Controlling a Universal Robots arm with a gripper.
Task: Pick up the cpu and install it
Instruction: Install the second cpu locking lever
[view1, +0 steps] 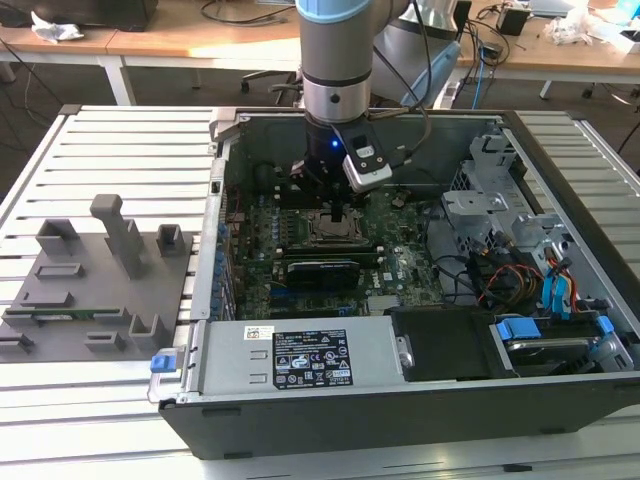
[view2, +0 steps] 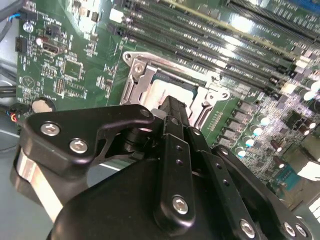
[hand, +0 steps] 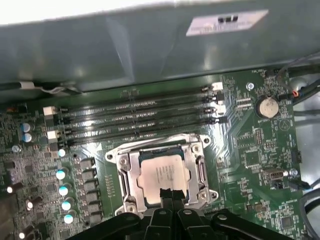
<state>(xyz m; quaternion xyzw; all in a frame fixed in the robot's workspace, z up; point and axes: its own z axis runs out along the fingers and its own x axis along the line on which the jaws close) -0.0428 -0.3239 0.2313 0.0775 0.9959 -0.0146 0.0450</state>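
The black metal computer case (view1: 300, 420) with its white-labelled power supply cover lies nearest in the exterior view, open on the slatted metal table (view1: 130, 140). Inside it, the green motherboard (view1: 400, 265) fills the middle, with a long black rectangular expansion card (view1: 322, 270) on its near side. On the exterior view's left, right beside the case, stands a grey plastic holder tray (view1: 90, 290) with upright posts.

The grey robot arm (view1: 335, 60) reaches down from the far side into the case. Its black gripper (hand: 171, 197) stands directly over the silver metal socket frame (hand: 125, 172). The cpu (hand: 162, 175), a small flat square chip with a silver-grey top, lies inside this frame and looks flat, with the frame around it on all sides. The two fingers are drawn together to a narrow tip just above the near edge of the chip; in the first wrist view they seem to hold nothing, but I cannot tell if the tip touches the chip.

The risk I see is at the socket. If the chip is not seated fully, any push from the fingertip could tilt it and bend the fine contacts below. A sideways drag could also slide the chip against the frame, or the finger could catch the frame edge.
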